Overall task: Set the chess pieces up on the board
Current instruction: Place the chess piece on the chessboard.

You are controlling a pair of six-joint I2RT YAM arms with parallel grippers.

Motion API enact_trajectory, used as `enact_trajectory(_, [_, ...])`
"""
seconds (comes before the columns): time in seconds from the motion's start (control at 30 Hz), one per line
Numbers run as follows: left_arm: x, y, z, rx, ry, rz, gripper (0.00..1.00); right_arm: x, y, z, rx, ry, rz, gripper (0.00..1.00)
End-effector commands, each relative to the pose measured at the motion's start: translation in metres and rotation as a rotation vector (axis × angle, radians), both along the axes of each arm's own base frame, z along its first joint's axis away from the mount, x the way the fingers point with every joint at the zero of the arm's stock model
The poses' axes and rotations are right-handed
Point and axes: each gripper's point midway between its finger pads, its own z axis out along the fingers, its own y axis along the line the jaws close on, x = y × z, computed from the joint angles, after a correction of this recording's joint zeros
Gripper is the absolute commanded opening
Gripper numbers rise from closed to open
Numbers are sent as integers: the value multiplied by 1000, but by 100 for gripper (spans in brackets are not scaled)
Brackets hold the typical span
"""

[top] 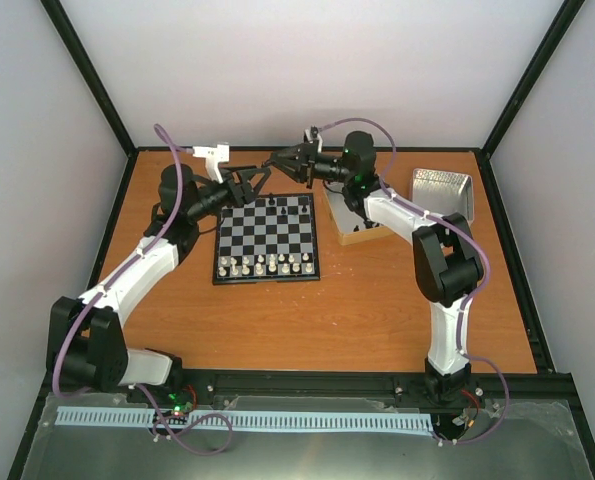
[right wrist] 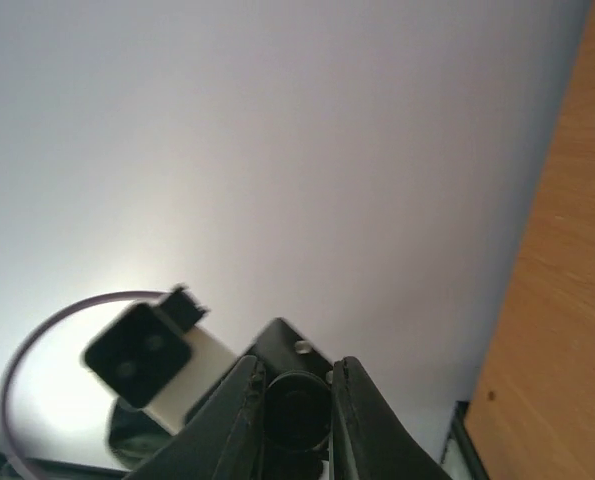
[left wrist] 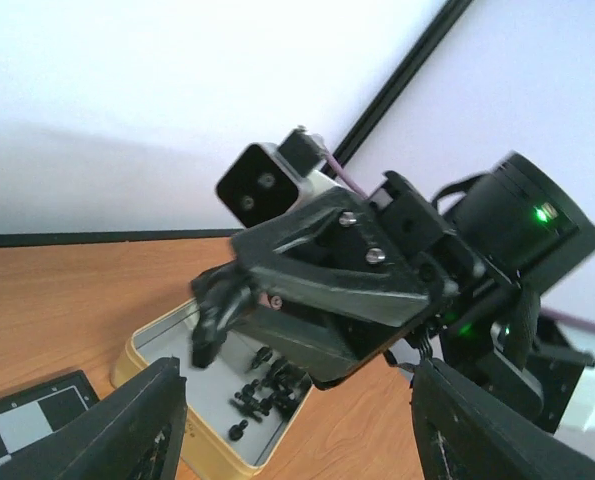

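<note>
Top external shows left end effector (top: 261,183) spread, right end effector (top: 276,160) unclear, near square checkered board (top: 267,238).

Plain white walls (top: 307,70) rise behind and at both sides, edged by black frame posts (top: 92,75). The surface (top: 377,310) is orange-brown wood grain, evenly lit, with a black rail (top: 317,385) along its near edge.
</note>
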Motion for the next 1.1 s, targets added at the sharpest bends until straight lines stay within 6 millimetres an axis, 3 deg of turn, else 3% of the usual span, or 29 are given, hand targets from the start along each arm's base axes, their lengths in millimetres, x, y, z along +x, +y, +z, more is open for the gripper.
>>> enact_trajectory(0.0, [9, 13, 30, -125, 15, 97, 64, -13, -8, 57, 185, -29, 6, 16])
enact_trajectory(0.07, [12, 18, 33, -134, 13, 127, 67, -15, -9, 57, 183, -28, 7, 16])
enact_trajectory(0.2, [16, 8, 46, -164, 12, 56, 65, -19, -9, 59, 173, -25, 22, 16])
enact_trajectory(0.47, [12, -11, 52, -158, -58, -86, 41, -24, -9, 54, 161, 6, 36, 17])
enact_trajectory(0.63, [14, -11, 41, -144, -47, -79, 39, -24, -9, 57, 192, 20, 41, 17])
enact_trajectory(0.8, [16, -10, 43, -147, -63, -70, 22, -24, -9, 52, 186, 34, 46, 17])
enact_trajectory(1.07, [22, -11, 40, -149, -61, -68, 13, -25, -7, 43, 171, 52, 54, 17])
